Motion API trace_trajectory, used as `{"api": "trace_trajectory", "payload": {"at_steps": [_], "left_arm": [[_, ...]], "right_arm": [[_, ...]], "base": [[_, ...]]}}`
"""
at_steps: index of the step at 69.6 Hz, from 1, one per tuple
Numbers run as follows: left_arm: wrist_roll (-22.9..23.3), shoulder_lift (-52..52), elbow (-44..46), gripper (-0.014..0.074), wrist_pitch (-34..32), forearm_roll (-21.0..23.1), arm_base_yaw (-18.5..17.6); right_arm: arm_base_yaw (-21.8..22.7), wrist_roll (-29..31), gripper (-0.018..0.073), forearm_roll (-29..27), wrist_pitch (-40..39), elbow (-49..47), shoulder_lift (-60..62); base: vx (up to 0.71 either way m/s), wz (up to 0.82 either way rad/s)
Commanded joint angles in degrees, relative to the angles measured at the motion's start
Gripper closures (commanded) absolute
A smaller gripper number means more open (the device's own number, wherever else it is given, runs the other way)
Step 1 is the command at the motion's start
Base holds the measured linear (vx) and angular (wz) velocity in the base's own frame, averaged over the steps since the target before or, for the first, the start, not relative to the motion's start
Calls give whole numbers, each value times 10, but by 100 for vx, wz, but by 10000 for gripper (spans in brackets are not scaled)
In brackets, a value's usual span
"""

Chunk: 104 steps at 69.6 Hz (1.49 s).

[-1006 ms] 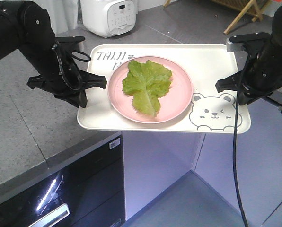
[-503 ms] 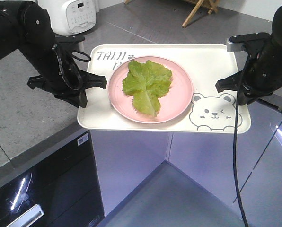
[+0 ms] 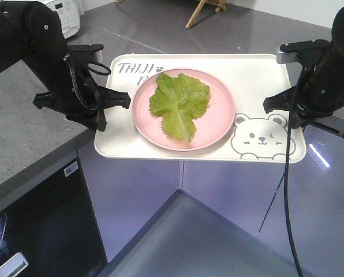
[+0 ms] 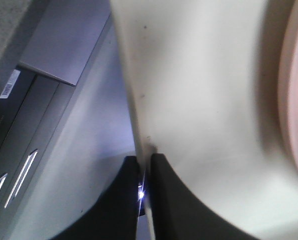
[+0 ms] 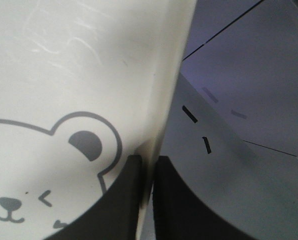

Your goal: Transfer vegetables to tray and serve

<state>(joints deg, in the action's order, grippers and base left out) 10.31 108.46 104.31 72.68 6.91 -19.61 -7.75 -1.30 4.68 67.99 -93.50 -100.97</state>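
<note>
Plainly, the tray (image 3: pixel 253 75) hangs in the air between the two arms. The left gripper (image 4: pixel 145 162) is pinched on the rim of one short side and the right gripper (image 5: pixel 146 162) on the rim of the opposite short side, each with one finger above and one below the thin lip. The lettuce leaf (image 3: pixel 180 101) lies flat on a pink plate (image 3: pixel 218 124) roughly midway between the grippers, a little nearer the left one. The bear drawing (image 3: pixel 262 137) sits just inside the right gripper's hold. The tray looks like stiff, smooth plastic, likely light but apt to slip or tip if either pinch eases. The rim at the middle of each short side seems the right place to grip, and both ends should be kept level. The leaf is limp and nearly weightless, and the plate is loose on a slick surface, so any tilt or jolt could slide it. Compared with a second ago, tray, plate and leaf sit the same relative to both grippers, but the surroundings have shifted. The counter (image 3: pixel 22 144) has drawn away past the left gripper, the white cooker (image 3: pixel 68 14) has slid off toward the far corner beyond it, and bare cabinet fronts now lie below the tray.
</note>
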Motion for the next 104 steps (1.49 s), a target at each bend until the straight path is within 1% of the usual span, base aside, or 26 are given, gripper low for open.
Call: {"api": "trace_trajectory", "payload": {"at_steps": [1,37,104], "left_arm": [[-15,-40,22,604,-5,23,-6],[-15,-40,22,604,-5,23,-6],[-15,-40,22,604,-5,23,-6]], "right_arm": [[-2,24,568,12,-23,-15,31],[-2,24,568,12,-23,-15,31],[-2,24,568,12,-23,-15,31]], "base": [[-4,-18],[-3,-20],[-2,-27]]}}
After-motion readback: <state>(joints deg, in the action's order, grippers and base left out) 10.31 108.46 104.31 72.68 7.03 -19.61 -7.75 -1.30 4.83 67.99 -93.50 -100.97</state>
